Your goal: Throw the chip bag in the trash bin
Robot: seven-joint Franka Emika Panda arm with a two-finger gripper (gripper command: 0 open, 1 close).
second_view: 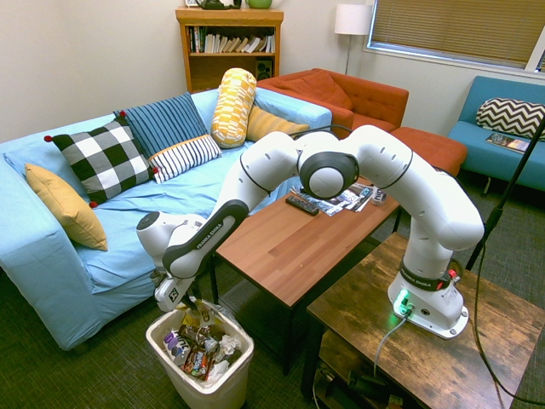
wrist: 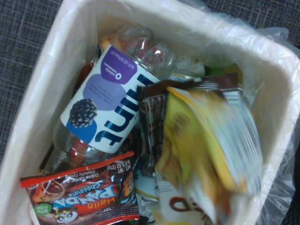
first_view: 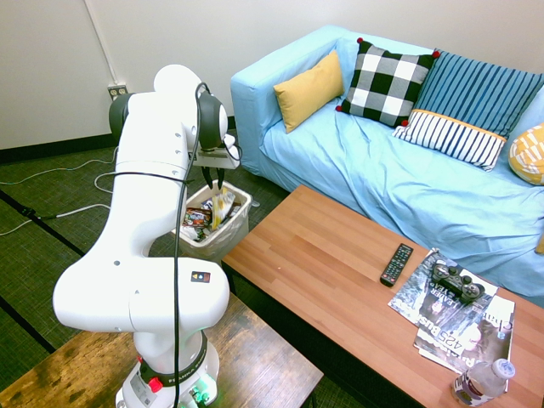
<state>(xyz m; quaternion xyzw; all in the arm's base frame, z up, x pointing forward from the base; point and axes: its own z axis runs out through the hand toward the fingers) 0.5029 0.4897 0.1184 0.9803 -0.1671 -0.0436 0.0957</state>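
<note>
The yellow-and-white chip bag [first_view: 223, 207] is falling into the white trash bin [first_view: 240, 223], just under my gripper [first_view: 212, 184]. My gripper hangs over the bin's opening, fingers apart, with nothing between them. From the other side, the gripper [second_view: 195, 307] sits right above the bin [second_view: 217, 392] and the chip bag [second_view: 191, 321] shows just below it. The wrist view looks straight down into the lined bin [wrist: 35, 89]; there the chip bag [wrist: 206, 145] is motion-blurred, falling towards other wrappers.
The bin holds a clear drink bottle [wrist: 117, 98] and a red candy wrapper [wrist: 82, 194]. The wooden coffee table [first_view: 331, 272] stands right beside the bin, carrying a remote [first_view: 396, 264], magazines and a game controller [first_view: 455, 280]. The blue sofa [first_view: 357, 161] lies behind.
</note>
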